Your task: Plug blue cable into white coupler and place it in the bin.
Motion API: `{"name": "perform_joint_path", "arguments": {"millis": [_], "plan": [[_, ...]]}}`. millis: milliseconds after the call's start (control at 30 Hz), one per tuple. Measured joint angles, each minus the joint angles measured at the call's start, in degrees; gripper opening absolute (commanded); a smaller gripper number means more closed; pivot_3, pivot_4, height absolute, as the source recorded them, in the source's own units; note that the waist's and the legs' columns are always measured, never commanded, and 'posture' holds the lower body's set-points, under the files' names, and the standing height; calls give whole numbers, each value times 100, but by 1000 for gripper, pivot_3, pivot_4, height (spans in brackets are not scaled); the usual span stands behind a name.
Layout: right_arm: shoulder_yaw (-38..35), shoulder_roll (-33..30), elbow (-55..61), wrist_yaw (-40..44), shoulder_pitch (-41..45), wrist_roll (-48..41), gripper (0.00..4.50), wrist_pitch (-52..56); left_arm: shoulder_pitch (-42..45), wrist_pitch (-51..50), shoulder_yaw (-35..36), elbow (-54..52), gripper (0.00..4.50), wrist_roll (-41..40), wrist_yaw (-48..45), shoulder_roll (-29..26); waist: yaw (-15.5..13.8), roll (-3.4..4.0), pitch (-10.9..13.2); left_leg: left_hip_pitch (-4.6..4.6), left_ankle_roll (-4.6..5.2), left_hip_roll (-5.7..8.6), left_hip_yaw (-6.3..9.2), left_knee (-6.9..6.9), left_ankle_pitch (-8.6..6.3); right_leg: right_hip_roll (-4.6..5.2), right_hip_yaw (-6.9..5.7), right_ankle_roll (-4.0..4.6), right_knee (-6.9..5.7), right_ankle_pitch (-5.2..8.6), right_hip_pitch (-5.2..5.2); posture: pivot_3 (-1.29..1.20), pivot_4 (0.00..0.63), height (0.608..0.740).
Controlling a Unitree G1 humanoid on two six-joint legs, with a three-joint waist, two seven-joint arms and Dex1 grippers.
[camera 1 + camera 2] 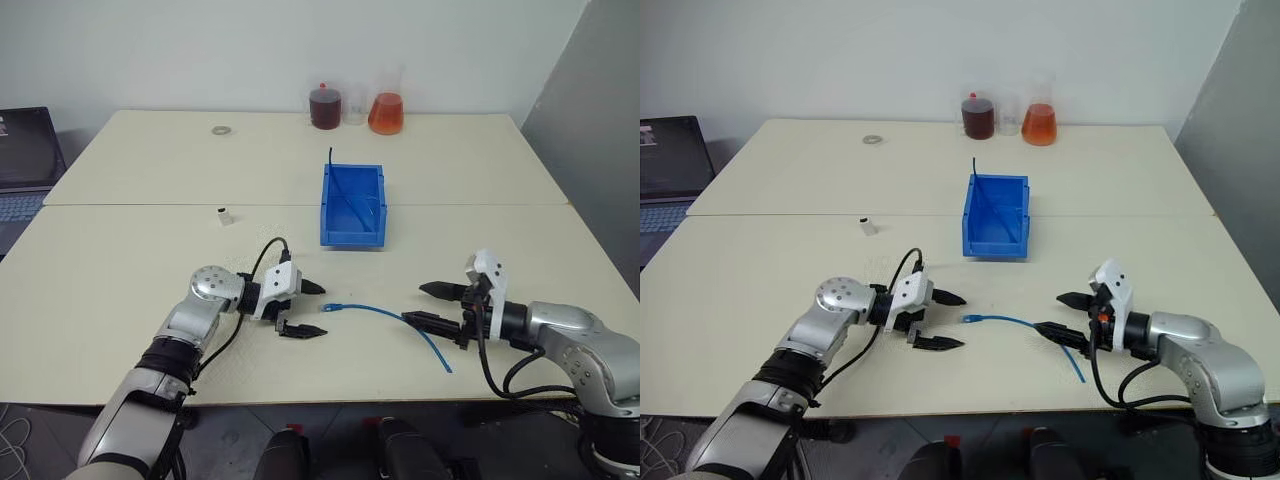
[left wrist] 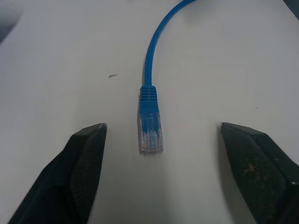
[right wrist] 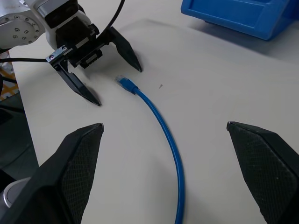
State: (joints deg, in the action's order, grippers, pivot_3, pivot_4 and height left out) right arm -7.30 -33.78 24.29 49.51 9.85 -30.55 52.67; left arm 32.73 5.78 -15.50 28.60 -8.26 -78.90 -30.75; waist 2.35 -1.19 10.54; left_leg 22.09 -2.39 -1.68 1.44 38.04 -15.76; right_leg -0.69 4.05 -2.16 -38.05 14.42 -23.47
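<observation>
Cream table (image 1: 120,270) against white wall (image 1: 200,50); left tool (image 1: 303,309) and right tool (image 1: 432,305) spread.

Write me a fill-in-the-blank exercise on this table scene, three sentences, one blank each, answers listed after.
1. The cable lies on the table between the two open ____.
2. The left gripper faces the cable's ____ end.
3. The white coupler stands apart from the cable, to the ____ of the bin in the head views.

Missing words: grippers; plug; left
</observation>
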Motion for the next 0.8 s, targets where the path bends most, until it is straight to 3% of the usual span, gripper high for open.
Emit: {"name": "perform_joint_path", "arguments": {"millis": [467,667,800], "plan": [[-72,42,20,-460,57,-444,4500,57,-44,-81,23,-8,320,5,-44,49,0,0,0,-2,0,-2,1,-1,0,-2,0,0,0,1,2,0,150,740],[-39,41,37,-582,85,-481,4500,56,-285,-766,131,-554,238,-86,178,43,-1,0,0,0,0,-2,3,-1,0,-2,0,0,0,1,2,0,150,740],[-238,36,518,-889,142,-1063,4500,558,-596,-2739,544,-1957,238,-655,905,16,8,-2,3,13,0,-8,9,0,0,-2,-3,-1,-4,1,-8,0,150,740]]}}
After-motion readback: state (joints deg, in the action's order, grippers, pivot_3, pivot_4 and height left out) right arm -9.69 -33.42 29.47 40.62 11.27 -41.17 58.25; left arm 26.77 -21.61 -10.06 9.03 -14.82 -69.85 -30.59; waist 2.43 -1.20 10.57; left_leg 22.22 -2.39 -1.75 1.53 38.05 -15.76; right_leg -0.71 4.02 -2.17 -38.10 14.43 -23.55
